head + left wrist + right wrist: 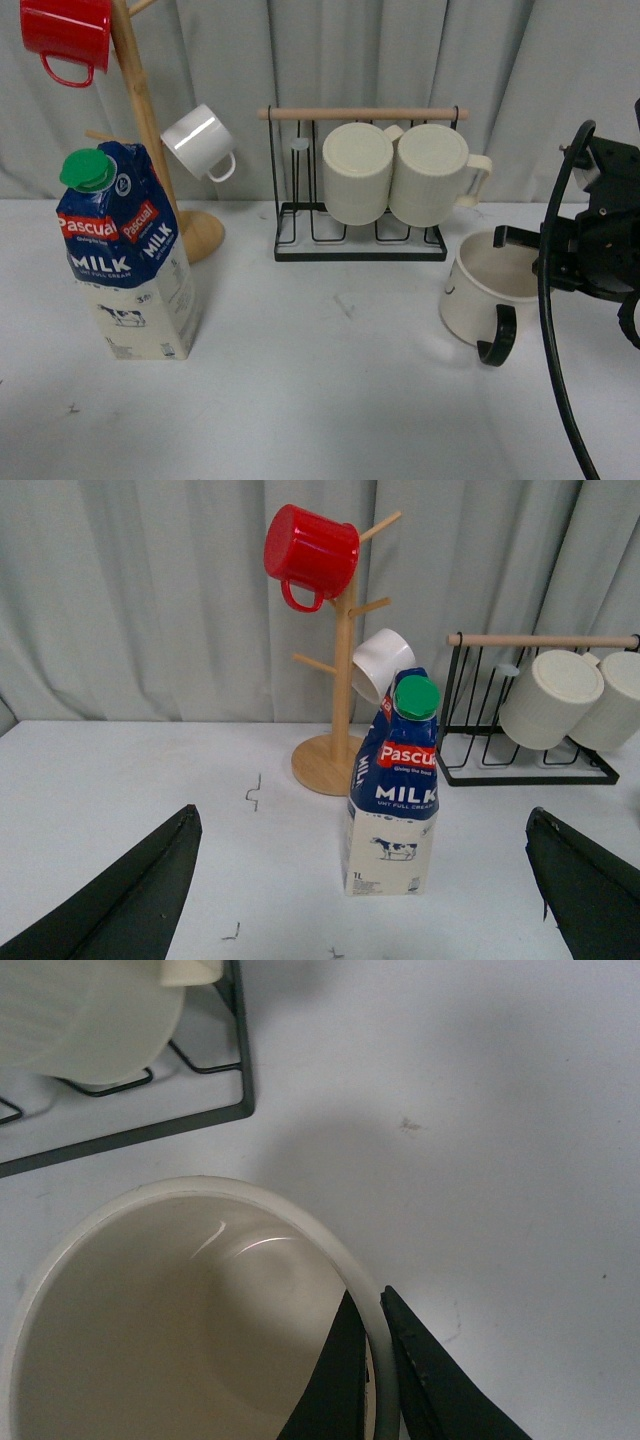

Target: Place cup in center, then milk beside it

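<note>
Progress stands at the very start: neither item sits where the task wants it. The cream smiley cup [470, 300], black handle turned toward the robot, is at about 3 o'clock on the grey tabletop. It is near the wire mug rack [360, 245] at 12 o'clock and well apart from the centre patch [335, 360], whose corner marks are so faint from the front that I place it only roughly. The right gripper [372, 1305] is narrowed onto the cup's rim, one finger inside the wall and one outside, at around 2 o'clock on the rim in the front view. The Pascual milk carton [130, 265] stands upright at 9 o'clock, green cap on, with nothing touching it. The left gripper [362, 815] is spread wide and holds nothing; its wrist view frames the carton between the fingers, some way ahead. By my reading the whole job is left: carry the cup to the middle, release it, then bring the carton in beside it.
</note>
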